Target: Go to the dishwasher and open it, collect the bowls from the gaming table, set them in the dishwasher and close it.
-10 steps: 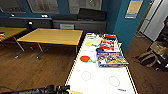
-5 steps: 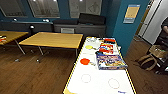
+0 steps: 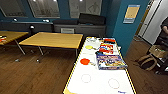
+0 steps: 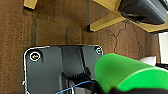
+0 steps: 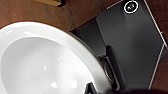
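Teal walls and dark wood floor (image 3: pixel 32 75) frame the head view, where the long white gaming table (image 3: pixel 100 82) runs ahead, beside a yellow table (image 3: pixel 53 40). On it lie a red-orange bowl (image 3: pixel 85 61), board-game boxes (image 3: pixel 111 62) and a yellow item (image 3: pixel 89 47). A person (image 3: pixel 163 27) stands at far right. Left wrist view: a green bowl (image 4: pixel 127 73) looms close over the floor; whether the jaws grip it cannot be told. Right wrist view: a white dish (image 5: pixel 42 62) sits close; its jaws cannot be told either.
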